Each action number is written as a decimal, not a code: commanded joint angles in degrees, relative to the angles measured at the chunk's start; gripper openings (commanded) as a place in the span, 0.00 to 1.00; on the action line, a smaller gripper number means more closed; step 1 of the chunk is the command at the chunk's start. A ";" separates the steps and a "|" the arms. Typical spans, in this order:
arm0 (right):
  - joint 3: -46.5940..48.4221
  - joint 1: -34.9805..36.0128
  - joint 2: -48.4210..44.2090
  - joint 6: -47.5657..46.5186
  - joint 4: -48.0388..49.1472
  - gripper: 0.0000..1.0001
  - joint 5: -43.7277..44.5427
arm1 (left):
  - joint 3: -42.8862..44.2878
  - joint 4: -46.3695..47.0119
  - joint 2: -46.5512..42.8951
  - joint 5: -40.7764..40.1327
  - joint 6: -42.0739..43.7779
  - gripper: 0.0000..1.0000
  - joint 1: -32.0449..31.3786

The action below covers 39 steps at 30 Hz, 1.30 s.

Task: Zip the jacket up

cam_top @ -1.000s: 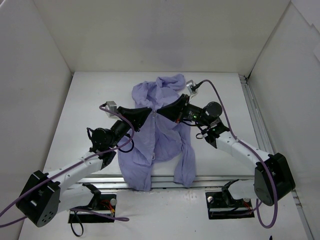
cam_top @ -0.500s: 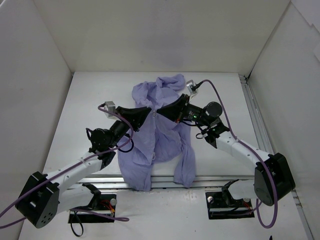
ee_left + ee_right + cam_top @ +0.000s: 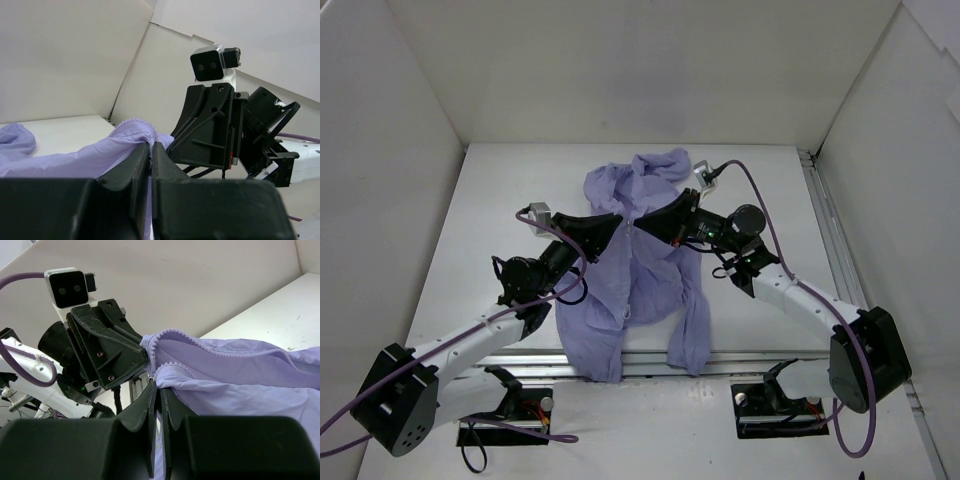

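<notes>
Working the zipper up the front looks like the step in hand. The lavender jacket (image 3: 650, 290) lies spread on the white table (image 3: 490, 210), collar toward the far wall and hem draped over the near edge. The left gripper (image 3: 150, 150) is pinched tight on a fold of fabric at the front opening. Facing it, almost touching, the right gripper (image 3: 155, 384) is closed at the zipper teeth (image 3: 220, 352), perhaps on the pull, which is too small to tell. The next move calls for the right drawing toward the collar while the left holds the cloth taut.
</notes>
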 commanded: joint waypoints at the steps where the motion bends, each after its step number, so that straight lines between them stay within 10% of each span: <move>1: 0.93 -0.29 -3.11 0.26 6.38 0.00 -0.37 | 1.21 5.97 -0.34 0.83 -0.49 0.00 0.49; 39: 1.19 -0.46 -1.61 0.97 6.73 0.00 -0.20 | 1.38 8.16 -1.13 1.88 -2.60 0.00 0.49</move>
